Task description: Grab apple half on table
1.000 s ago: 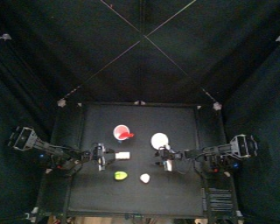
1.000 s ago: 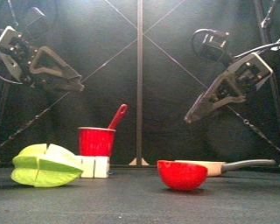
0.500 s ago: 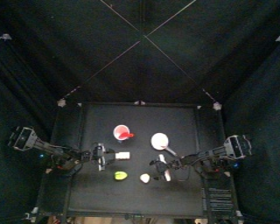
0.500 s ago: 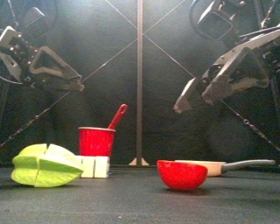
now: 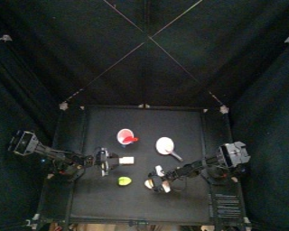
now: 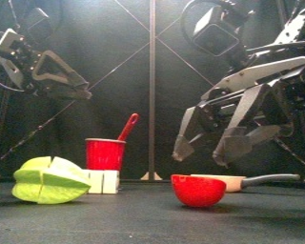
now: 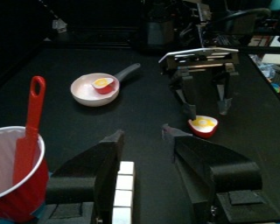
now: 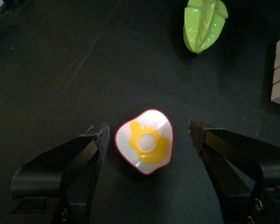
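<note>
The apple half (image 8: pixel 145 142) lies cut face up on the black table (image 5: pixel 190 122), pale with a yellow centre and a red rim. In the front view it (image 6: pixel 198 190) shows its red skin. In the top view it (image 5: pixel 150 183) is a small pale piece near the front. My right gripper (image 8: pixel 149 131) is open and hangs just above it, one jaw on each side, not touching. It also shows in the front view (image 6: pixel 209 148) and the top view (image 5: pixel 163 183). My left gripper (image 7: pixel 140 134) is open and empty, resting at the left (image 5: pixel 107 162).
A yellow-green piece (image 6: pixel 50 179) lies at the front left, left of the apple half (image 5: pixel 122 181). A row of white blocks (image 5: pixel 127 160) and a red cup (image 6: pixel 106 152) with a red spoon stand behind it. A white pan (image 5: pixel 165 144) sits behind the right gripper.
My right arm has swung in from the right and come down, so its open jaws now straddle the apple half from above. The left arm has not moved.
</note>
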Robot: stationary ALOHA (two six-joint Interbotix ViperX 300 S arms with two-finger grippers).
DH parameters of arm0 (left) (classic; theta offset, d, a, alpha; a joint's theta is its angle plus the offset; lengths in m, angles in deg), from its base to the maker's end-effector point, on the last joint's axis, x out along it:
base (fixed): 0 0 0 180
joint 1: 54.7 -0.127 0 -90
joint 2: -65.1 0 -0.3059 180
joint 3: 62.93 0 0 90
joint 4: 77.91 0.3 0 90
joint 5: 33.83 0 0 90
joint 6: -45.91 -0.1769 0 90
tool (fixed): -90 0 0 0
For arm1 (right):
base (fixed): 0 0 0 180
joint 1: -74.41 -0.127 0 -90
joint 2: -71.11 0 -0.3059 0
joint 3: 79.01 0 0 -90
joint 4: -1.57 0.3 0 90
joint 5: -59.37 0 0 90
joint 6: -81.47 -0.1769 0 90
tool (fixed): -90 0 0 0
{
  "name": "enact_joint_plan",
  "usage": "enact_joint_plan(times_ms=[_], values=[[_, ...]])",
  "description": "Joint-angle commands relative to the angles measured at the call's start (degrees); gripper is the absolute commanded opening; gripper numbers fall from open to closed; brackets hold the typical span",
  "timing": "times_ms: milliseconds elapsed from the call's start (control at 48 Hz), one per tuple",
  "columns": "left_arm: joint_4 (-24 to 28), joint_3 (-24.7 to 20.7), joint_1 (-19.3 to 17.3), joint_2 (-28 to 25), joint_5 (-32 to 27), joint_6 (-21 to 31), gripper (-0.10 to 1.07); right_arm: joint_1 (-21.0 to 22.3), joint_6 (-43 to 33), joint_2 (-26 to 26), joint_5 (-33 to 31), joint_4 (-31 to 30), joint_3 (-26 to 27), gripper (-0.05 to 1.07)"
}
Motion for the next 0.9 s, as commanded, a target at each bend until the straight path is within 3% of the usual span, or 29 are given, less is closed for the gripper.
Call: enact_joint_plan(times_ms=[0, 875], values=[[0.18, -0.79, -0.09, 0.0, 0.26, 0.0, 0.8, -0.44, 0.09, 0.62, -1.49, 0.0, 1.67, 1.01], [0.26, -0.79, -0.09, 0.0, 0.26, 0.0, 0.8, -0.18, 0.18, -4.13, -5.27, 0.0, 4.66, 1.01]])
